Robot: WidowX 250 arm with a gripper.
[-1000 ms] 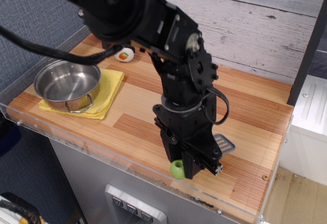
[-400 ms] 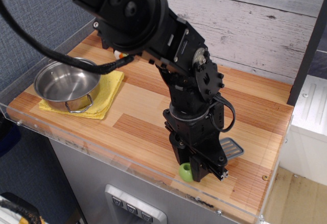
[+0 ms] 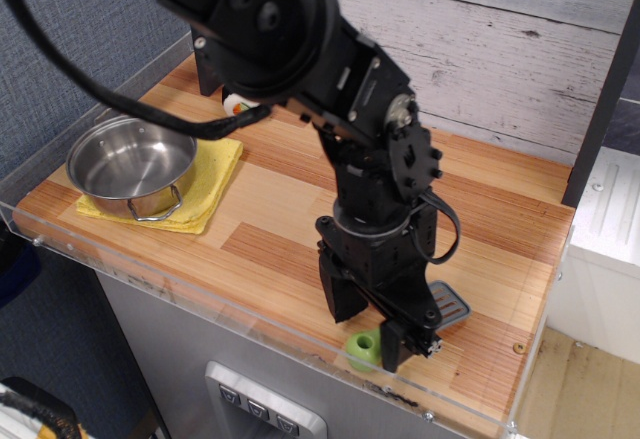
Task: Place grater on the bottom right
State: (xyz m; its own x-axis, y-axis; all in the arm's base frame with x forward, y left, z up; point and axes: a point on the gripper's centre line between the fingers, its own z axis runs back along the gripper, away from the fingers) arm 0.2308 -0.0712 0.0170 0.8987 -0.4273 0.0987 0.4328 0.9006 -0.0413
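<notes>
My gripper point(image 3: 372, 331) at front right corner of table point(image 3: 290, 209), fingers spread wide, holding nothing. Grater point(image 3: 400, 331) lies flat on wood between them, green handle at front edge, grey head toward right edge. Judgement: placing looks done, only lifting away is left. Pot point(image 3: 132, 164) on yellow cloth point(image 3: 215, 174) at left edge. No writing readable anywhere.

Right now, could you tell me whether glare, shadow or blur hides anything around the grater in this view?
In the observation.image view: sharp focus, soft even light; no glare on the grater, though the gripper covers its middle; only faint highlights inside the steel pot.
</notes>
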